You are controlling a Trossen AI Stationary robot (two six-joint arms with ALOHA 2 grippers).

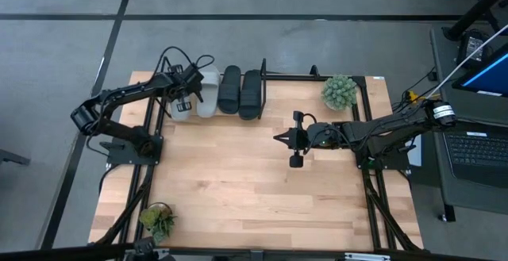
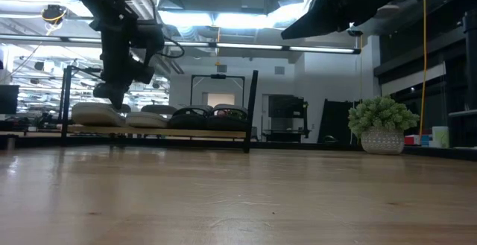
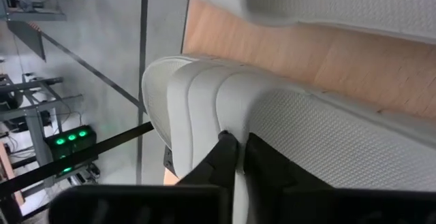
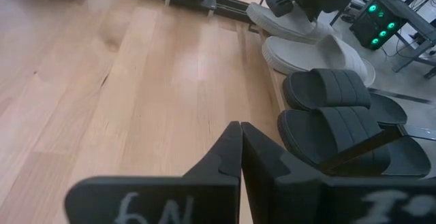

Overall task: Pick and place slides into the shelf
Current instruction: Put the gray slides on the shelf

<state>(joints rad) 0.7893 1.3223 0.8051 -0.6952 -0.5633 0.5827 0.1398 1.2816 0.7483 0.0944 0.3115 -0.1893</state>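
The shelf stands along the table's far edge and holds four slides side by side. From the left they are two pale grey slides and two black slides. My left gripper is over the leftmost pale slide, shut on it. It shows in the low view coming down onto that slide. My right gripper hangs shut and empty above the middle of the table, pointing left across the table, and its wrist view shows it too. My left gripper pinches the ribbed strap of the leftmost pale slide at the strap's edge between its two fingers. The fingers come from above, pointing down. The slide lies roughly level at the shelf's left end; whether its sole rests on the board I cannot tell.
A potted plant stands at the table's far right, just right of the shelf. Another plant stands at the near left corner. The wooden tabletop between them is bare. The black slides also show in the right wrist view.
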